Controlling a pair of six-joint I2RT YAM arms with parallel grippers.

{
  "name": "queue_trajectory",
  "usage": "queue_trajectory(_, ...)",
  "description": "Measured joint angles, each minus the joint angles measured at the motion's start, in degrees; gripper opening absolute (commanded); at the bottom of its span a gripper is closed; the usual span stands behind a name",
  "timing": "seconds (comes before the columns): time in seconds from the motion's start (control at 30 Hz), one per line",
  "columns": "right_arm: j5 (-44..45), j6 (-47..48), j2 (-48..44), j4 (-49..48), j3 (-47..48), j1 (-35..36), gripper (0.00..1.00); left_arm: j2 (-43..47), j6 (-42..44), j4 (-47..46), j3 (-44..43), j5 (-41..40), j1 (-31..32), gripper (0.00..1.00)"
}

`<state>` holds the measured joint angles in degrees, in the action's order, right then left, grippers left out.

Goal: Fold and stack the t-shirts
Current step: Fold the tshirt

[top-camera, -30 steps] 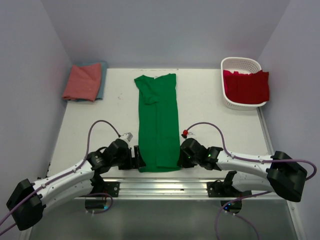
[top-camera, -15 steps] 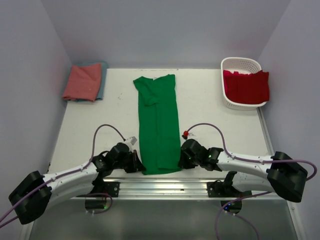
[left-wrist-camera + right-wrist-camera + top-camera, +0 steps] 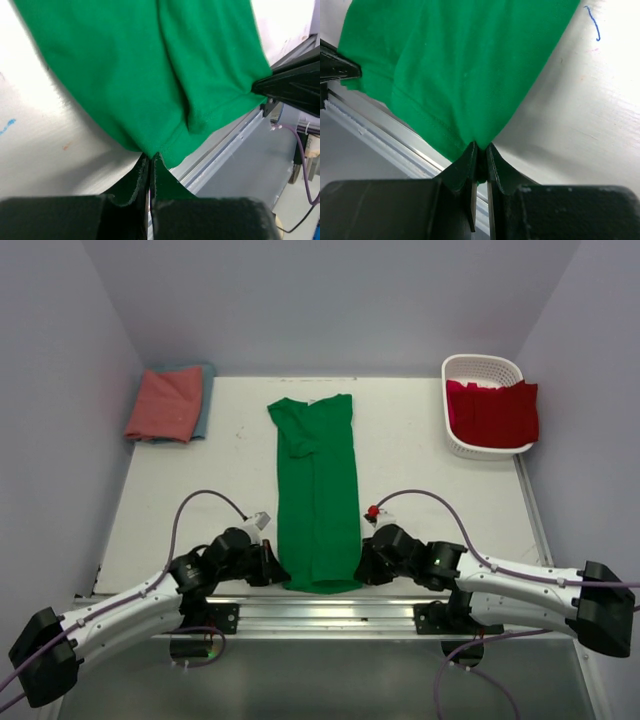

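A bright green t-shirt [image 3: 318, 490] lies folded into a long strip down the middle of the table, its hem at the near edge. My left gripper [image 3: 277, 570] is shut on the hem's left corner [image 3: 152, 150]. My right gripper [image 3: 362, 568] is shut on the hem's right corner [image 3: 479, 142]. The hem ends just short of the table's metal rail between them. A salmon-pink t-shirt [image 3: 165, 403] lies folded on a teal-blue t-shirt [image 3: 205, 400] at the far left. A red t-shirt [image 3: 495, 412] drapes out of the basket.
A white lattice basket [image 3: 482, 370] stands at the far right corner. The table's metal front rail [image 3: 320, 608] runs just below the green hem. Purple cables [image 3: 205, 502] loop above both wrists. Grey walls enclose the table on three sides.
My left gripper moved right to the green hem's left corner and shut on it. Both grippers have pulled the hem slightly toward the near edge; the shirt's strip looks straighter.
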<state>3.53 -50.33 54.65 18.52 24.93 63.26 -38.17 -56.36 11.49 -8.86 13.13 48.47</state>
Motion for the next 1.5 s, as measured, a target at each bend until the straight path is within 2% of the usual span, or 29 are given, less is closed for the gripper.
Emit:
queue_trajectory(0.33, 8.76, 1.68, -0.48, 6.60, 8.35, 0.04, 0.00, 3.10, 5.09, 3.82, -10.54, -10.91, 0.07, 0.00)
queue_trajectory(0.43, 12.20, 3.19, 1.38, 7.19, 11.28, -1.20, 0.00, -0.46, 6.84, 3.61, -11.76, -14.25, 0.07, 0.00)
queue_trajectory(0.6, 15.10, 6.49, 5.81, 6.45, 14.49, -7.89, 0.00, -8.20, 10.01, 3.56, -13.92, -20.61, 0.07, 0.00)
queue_trajectory(0.77, 15.47, 10.16, 13.05, 3.39, 18.49, -13.27, 0.00, -11.56, 14.05, -0.72, -15.26, -26.36, -1.33, 0.00)
queue_trajectory(1.0, 14.78, 13.84, 24.59, -4.13, 21.90, -17.07, 0.00, -21.70, 18.71, -12.94, -15.26, -25.62, -9.99, 0.00)
queue_trajectory(1.23, 14.29, 17.07, 30.82, -6.82, 25.59, -19.87, 0.00, -29.24, 22.01, -20.00, -15.98, -25.05, -12.48, 0.00)
queue_trajectory(1.5, 13.27, 20.48, 36.52, -7.69, 34.14, -23.65, 0.00, -37.24, 25.07, -24.44, -22.62, -22.73, -16.65, 0.00)
